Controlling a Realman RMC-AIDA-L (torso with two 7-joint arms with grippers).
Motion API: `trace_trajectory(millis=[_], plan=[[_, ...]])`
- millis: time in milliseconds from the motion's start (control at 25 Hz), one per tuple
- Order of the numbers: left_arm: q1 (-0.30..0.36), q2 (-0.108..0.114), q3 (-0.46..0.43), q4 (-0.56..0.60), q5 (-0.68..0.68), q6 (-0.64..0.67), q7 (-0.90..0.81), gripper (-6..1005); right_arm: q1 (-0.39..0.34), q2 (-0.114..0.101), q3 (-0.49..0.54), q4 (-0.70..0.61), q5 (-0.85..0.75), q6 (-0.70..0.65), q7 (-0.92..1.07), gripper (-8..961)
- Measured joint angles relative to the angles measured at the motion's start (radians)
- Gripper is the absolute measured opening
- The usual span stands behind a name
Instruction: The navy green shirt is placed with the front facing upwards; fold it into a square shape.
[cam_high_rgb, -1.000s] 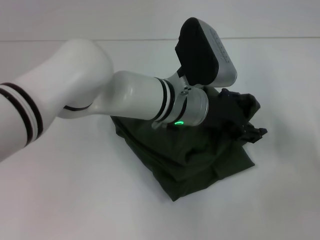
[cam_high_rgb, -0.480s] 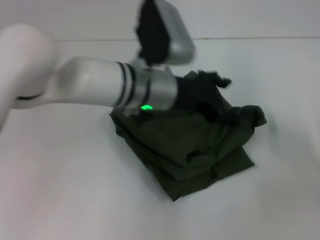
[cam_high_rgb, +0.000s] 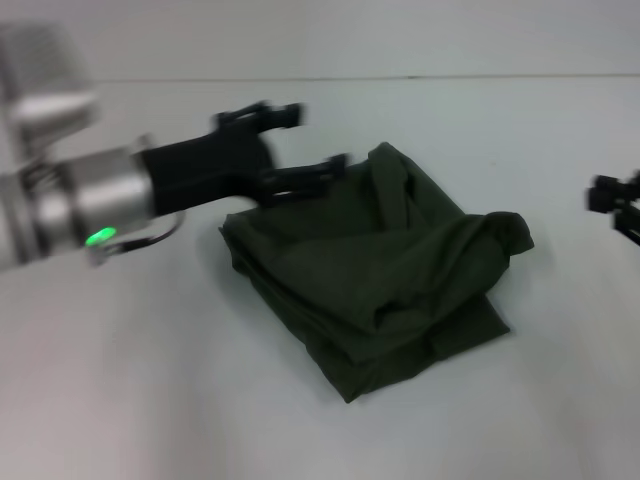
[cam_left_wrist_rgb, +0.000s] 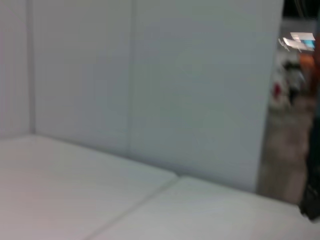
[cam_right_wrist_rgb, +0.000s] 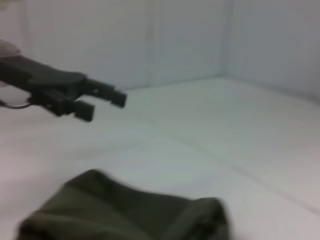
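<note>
The navy green shirt lies folded into a rumpled, roughly square bundle in the middle of the white table. Its lettering is hidden. My left gripper hovers just off the bundle's far left corner, open, with nothing between its black fingers. The right wrist view shows the same left gripper above and behind the shirt. Only a dark part of my right gripper shows at the right edge of the head view, apart from the shirt.
White walls close off the table at the back and sides. Bare tabletop surrounds the shirt on every side.
My left arm has swung back to the left, off the shirt, and its gripper now holds nothing. The shirt's right flap stays folded over. My right gripper has come into view at the right edge.
</note>
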Motion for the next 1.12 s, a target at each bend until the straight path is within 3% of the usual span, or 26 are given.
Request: trace_trajectory(millis=[200, 320, 440, 560, 680, 880, 1120], plan=[[0.087, 0.006, -0.225, -0.106, -0.009, 0.187, 0.180, 923, 0.085, 0.003, -0.118, -0.215, -0.133, -0.069, 0.271, 107], [0.137, 0.013, -0.294, -0.140, 0.004, 0.277, 0.251, 923, 0.155, -0.002, -0.196, -0.305, -0.211, -0.107, 0.436, 152], [0.195, 0.016, -0.319, -0.148, 0.016, 0.351, 0.300, 922, 0.278, -0.003, -0.262, -0.341, -0.334, -0.167, 0.597, 230], [0.237, 0.011, -0.363, -0.149, 0.051, 0.400, 0.332, 922, 0.416, 0.006, -0.338, -0.336, -0.477, -0.223, 0.732, 325], [0.263, 0.007, -0.393, -0.152, 0.094, 0.430, 0.359, 922, 0.538, 0.019, -0.447, -0.313, -0.599, -0.243, 0.856, 577], [0.289, 0.003, -0.433, -0.154, 0.174, 0.445, 0.393, 922, 0.682, 0.033, -0.601, -0.237, -0.687, -0.244, 1.037, 797], [0.299, 0.002, -0.482, -0.154, 0.244, 0.448, 0.415, 919, 0.793, 0.034, -0.735, -0.101, -0.660, -0.228, 1.210, 793]])
